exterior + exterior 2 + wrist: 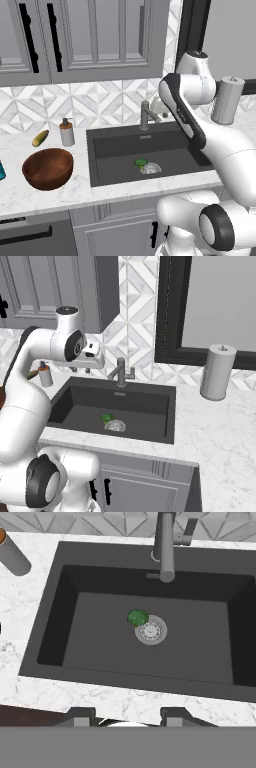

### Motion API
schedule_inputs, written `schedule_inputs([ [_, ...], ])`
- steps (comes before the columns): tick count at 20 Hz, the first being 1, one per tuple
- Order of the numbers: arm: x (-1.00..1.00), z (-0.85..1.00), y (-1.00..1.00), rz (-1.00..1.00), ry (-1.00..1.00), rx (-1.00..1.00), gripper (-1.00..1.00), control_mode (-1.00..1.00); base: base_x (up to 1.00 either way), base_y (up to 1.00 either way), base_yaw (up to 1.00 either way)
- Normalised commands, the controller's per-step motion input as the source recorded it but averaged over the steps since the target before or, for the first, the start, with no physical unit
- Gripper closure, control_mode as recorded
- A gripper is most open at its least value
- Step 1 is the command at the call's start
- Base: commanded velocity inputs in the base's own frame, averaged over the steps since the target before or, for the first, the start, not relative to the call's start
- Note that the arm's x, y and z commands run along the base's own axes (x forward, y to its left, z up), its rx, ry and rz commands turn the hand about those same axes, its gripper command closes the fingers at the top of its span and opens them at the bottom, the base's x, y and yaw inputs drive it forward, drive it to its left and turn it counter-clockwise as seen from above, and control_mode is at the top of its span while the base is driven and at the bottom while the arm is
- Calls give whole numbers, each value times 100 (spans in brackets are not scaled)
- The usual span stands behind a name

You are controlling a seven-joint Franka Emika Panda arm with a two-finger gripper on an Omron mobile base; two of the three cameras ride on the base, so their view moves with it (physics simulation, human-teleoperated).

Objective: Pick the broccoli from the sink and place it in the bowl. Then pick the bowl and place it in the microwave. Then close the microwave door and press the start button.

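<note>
On the sink (60,637) floor, just beside the drain (151,630), lies the broccoli (137,617), so with our hand (127,714) high above, fingers apart and empty, we should descend straight, clearing the faucet (165,547).

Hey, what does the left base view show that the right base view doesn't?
Left base view: the whole brown bowl on the counter, and a corn cob behind it. Right base view: the cabinet doors under the sink in part. Both share the sink, faucet, the broccoli beside the drain, the soap bottle and the paper towel roll.
</note>
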Motion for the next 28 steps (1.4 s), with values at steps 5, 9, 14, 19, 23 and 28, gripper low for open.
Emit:
schedule_inputs([
  [5,0,-23,36,0,3,-21,-100,-100,0,0,0],
  [9,1,-99,100,-5,10,-50,-100,-100,0,0,0],
  [14,41,-100,86,0,18,-49,-100,-100,0,0,0],
  [19,99,-97,7,1,35,-36,-100,-100,0,0,0],
  [23,99,-77,-12,5,40,-24,-100,-100,0,0,0],
  [28,63,-69,-21,2,32,-13,-100,-100,0,0,0],
])
